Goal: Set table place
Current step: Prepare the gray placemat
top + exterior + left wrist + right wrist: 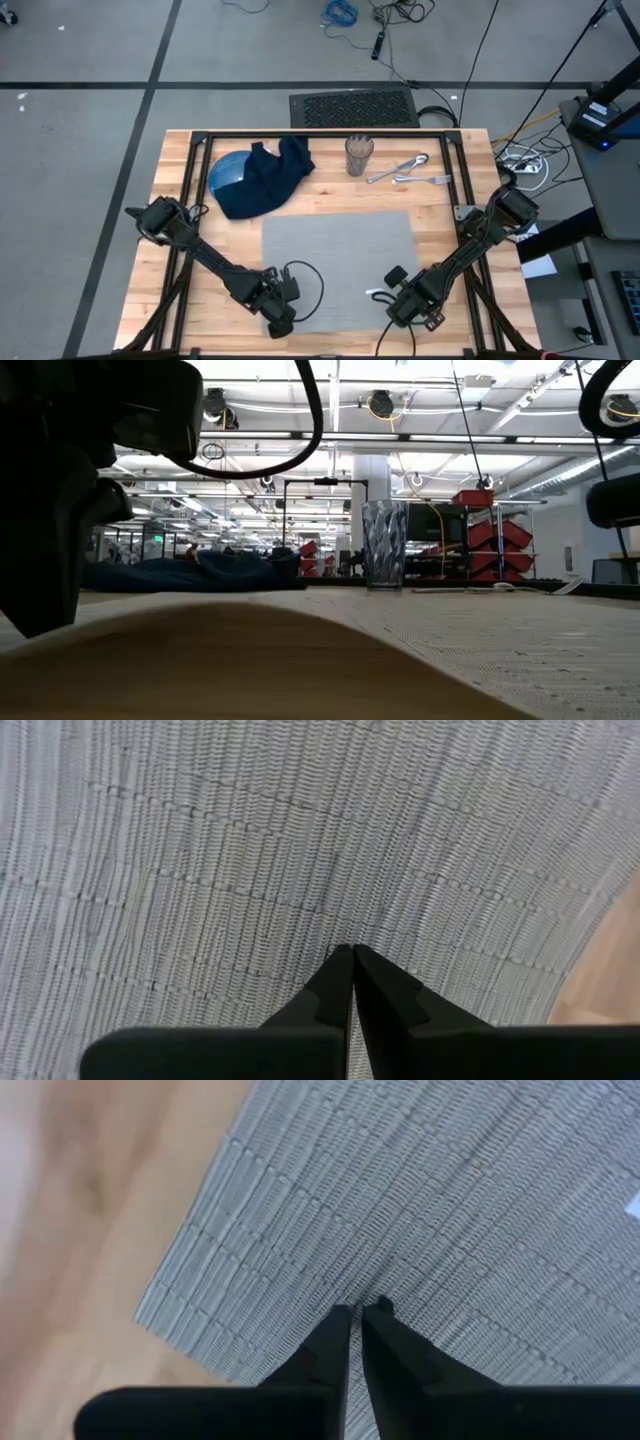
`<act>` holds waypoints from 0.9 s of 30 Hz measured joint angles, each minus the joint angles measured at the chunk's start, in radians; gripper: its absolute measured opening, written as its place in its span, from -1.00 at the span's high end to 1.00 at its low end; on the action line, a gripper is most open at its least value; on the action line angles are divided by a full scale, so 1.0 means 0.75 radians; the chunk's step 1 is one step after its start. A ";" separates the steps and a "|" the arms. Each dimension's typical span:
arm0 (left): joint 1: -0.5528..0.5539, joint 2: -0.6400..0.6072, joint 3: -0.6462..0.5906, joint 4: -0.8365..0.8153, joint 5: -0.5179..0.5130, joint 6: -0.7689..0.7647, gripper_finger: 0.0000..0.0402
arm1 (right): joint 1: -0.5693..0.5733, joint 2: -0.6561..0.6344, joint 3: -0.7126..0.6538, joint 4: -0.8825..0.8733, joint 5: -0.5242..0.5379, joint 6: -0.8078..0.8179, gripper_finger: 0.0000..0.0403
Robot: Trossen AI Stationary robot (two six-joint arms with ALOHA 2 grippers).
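Note:
The grey woven placemat [340,260] lies on the wooden table [190,250], in its near middle. My left gripper [281,322] stands at the mat's near left corner and my right gripper [405,305] near its near right corner. Both point down and are shut on the mat. In the low view the mat's near edge [200,607] arches up beside my left arm. At the far left, a navy napkin [270,175] lies partly over a blue plate [225,172]. My left gripper [352,952] meets the placemat from above, its shut fingertips on the weave [352,932] near the near left corner. The mat bows around them. The fingers hide what lies between the tips. My right gripper [357,1312] comes down on the placemat with its fingertips on the weave [362,1290], a little in from the near right corner [140,1315]. A thin slit stays between the tips. The mat around them looks flat on the wood.
A clear ribbed glass [359,155] stands at the far middle, with metal cutlery [405,172] lying to its right. The table's black frame rails run along the edges. Bare wood shows left and right of the mat.

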 joint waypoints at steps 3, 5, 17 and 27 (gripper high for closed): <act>-0.013 0.000 0.000 -0.003 0.010 -0.022 1.00 | -0.006 -0.008 -0.001 0.004 -0.003 0.037 0.92; -0.016 0.001 0.002 -0.021 0.014 -0.030 1.00 | -0.006 -0.008 -0.001 0.008 -0.009 0.057 0.92; -0.011 0.001 0.002 -0.085 0.004 -0.017 1.00 | 0.025 -0.011 0.002 0.076 -0.045 0.103 0.92; 0.004 0.002 -0.001 -0.095 -0.003 0.008 1.00 | 0.036 -0.013 0.003 0.136 -0.062 0.128 0.92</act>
